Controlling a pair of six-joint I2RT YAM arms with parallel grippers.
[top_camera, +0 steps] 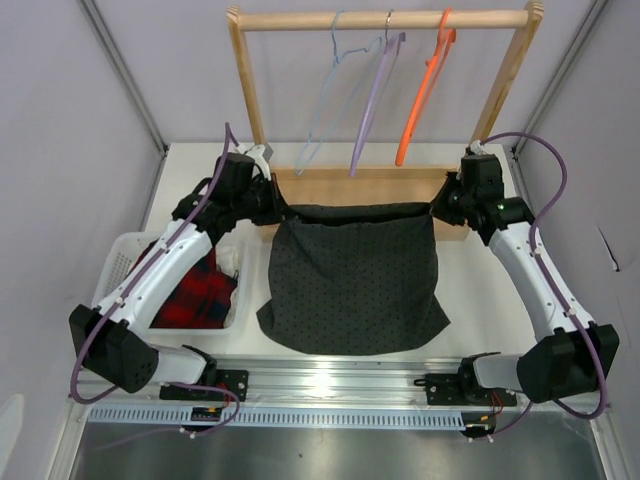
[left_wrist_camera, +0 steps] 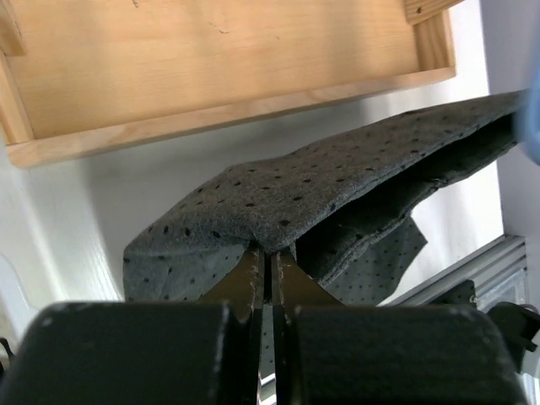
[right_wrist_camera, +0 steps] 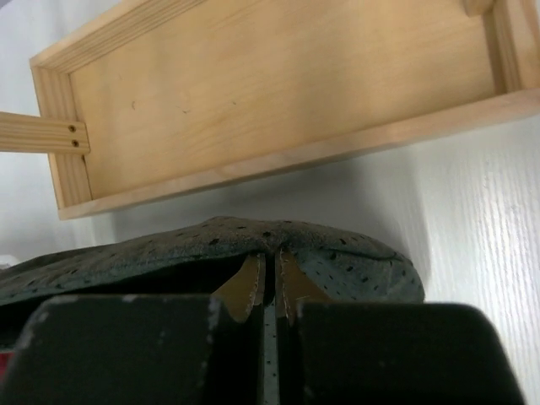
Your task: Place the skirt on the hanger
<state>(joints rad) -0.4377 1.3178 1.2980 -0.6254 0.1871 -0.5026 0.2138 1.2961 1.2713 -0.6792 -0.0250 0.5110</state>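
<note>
Charcoal dotted skirt (top_camera: 352, 285): you hold it stretched, left gripper (left_wrist_camera: 268, 268) clamped on one top corner, right gripper (right_wrist_camera: 270, 272) clamped on the other. Its lower part lies on the table (top_camera: 480, 300), in front of the rack (top_camera: 290, 20) where the pale-blue hanger (top_camera: 320, 110) hangs.

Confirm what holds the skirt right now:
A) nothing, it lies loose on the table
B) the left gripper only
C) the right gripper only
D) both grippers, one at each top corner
D: the left gripper and the right gripper are each shut on a top corner of the skirt.
</note>
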